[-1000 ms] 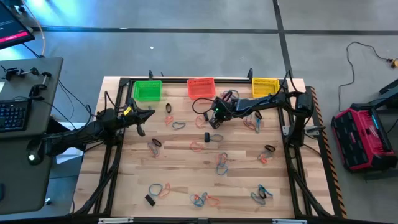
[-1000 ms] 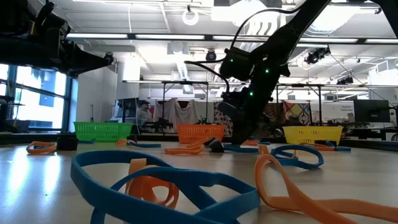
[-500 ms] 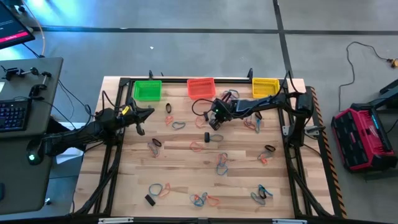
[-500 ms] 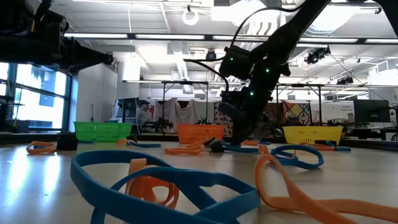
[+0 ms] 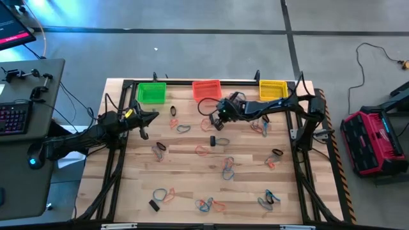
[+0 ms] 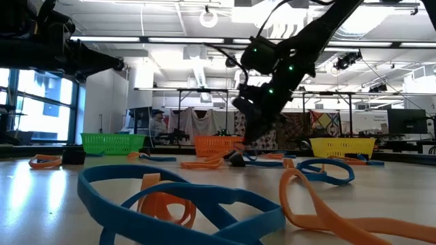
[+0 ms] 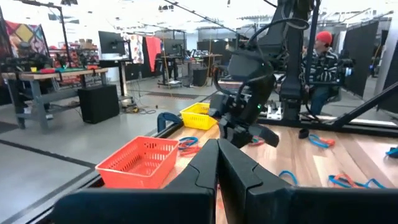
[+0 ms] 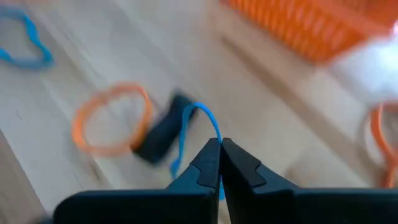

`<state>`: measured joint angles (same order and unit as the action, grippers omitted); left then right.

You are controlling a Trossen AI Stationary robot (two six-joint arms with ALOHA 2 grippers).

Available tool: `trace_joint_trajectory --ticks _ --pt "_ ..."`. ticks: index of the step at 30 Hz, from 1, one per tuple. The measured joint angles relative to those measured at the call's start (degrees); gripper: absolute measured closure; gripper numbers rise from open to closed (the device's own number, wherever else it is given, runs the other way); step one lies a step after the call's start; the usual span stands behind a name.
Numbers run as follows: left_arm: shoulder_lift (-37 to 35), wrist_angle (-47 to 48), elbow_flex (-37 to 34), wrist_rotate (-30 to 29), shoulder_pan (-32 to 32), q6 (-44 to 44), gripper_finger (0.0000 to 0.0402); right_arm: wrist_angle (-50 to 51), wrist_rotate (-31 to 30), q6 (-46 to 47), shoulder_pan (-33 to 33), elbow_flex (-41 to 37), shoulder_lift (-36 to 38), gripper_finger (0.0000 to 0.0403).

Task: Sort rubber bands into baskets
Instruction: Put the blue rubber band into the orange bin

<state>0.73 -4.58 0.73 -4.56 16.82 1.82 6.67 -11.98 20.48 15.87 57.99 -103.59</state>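
Step in hand: pick-up complete; one blue rubber band (image 8: 198,127) is being carried off the bench (image 5: 192,172).
Right claw (image 8: 221,163): fingers closed together, pinching the blue rubber band, which loops up from the fingertips. It hangs above the bench just in front of the red-orange basket (image 5: 206,89).
Left claw (image 7: 217,163): fingers fully closed, nothing held; it waits over the left side of the bench near the green basket (image 5: 151,92).
Baskets: green, red-orange and yellow basket (image 5: 272,89) stand in a row along the far edge.
Remaining bands: many orange, blue and dark loops lie scattered on the bench, among them an orange band (image 8: 112,118) and a short black piece (image 8: 158,135) below the right claw.
Next move: probably carry the band over one basket, then open the fingers above its rim. Which basket takes blue cannot be told.
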Motion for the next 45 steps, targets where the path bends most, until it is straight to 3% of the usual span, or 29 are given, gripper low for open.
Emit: trace_joint_trajectory --ticks 12,21,30,38,45 --pt "0.00 0.37 0.00 -0.21 0.03 -1.61 0.0401 -2.38 -2.54 -10.59 8.12 12.38 -0.13 0.0403" --pt "0.00 0.41 0.00 -0.84 0.04 -2.23 0.0401 3.43 5.03 -14.40 15.72 18.25 -5.49 0.0403" --pt "0.00 0.48 0.00 -2.60 0.04 0.90 0.0401 11.13 6.22 -16.10 16.00 22.97 -10.16 0.0403" --pt "0.02 1.48 0.00 -2.64 0.04 1.42 0.0401 18.32 6.20 -11.50 15.61 22.93 -10.23 0.0403" --pt "0.02 2.53 0.00 -2.81 0.04 0.41 0.0402 17.41 6.12 -8.64 13.55 22.93 -10.21 0.0403"
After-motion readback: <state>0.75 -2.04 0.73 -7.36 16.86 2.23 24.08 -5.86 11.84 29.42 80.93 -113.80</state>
